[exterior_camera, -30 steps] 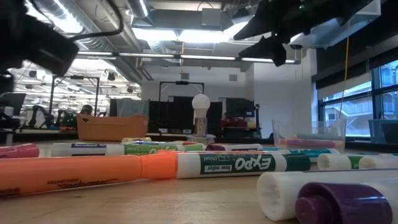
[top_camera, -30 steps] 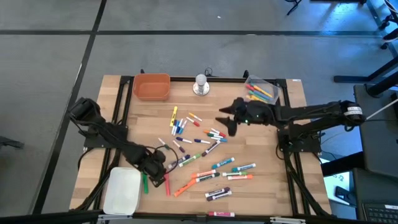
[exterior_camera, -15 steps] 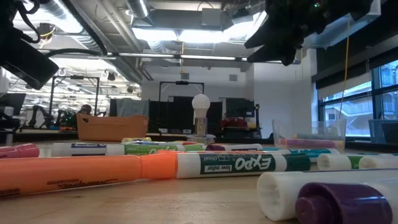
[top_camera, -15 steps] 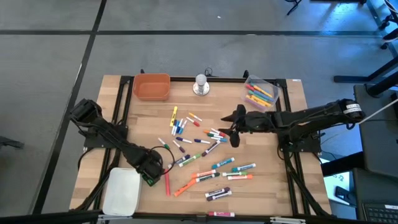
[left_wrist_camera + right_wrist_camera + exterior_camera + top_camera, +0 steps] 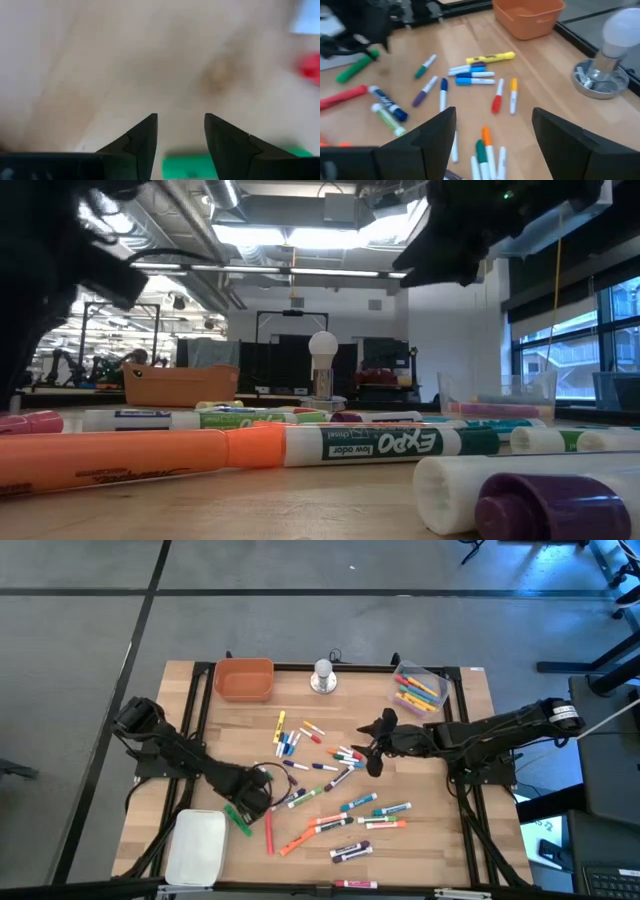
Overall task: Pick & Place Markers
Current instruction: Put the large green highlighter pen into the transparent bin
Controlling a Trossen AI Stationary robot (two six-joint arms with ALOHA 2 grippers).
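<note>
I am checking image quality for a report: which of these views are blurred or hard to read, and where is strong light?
Left wrist view: the wood is smeared by blur; a green marker shows between the left claw fingers. Low view: near markers are soft, ceiling lights glare, arms are dark silhouettes. Right wrist view: mild blur, the right claw open over scattered markers. High view: evenly lit, sharp.

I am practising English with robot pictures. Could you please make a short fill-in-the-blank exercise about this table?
1. The left gripper holds a ___ marker.
2. The tub at the far edge is ___.
3. The right gripper, above the scattered markers, is ___.

Missing words: green; orange; open
</note>
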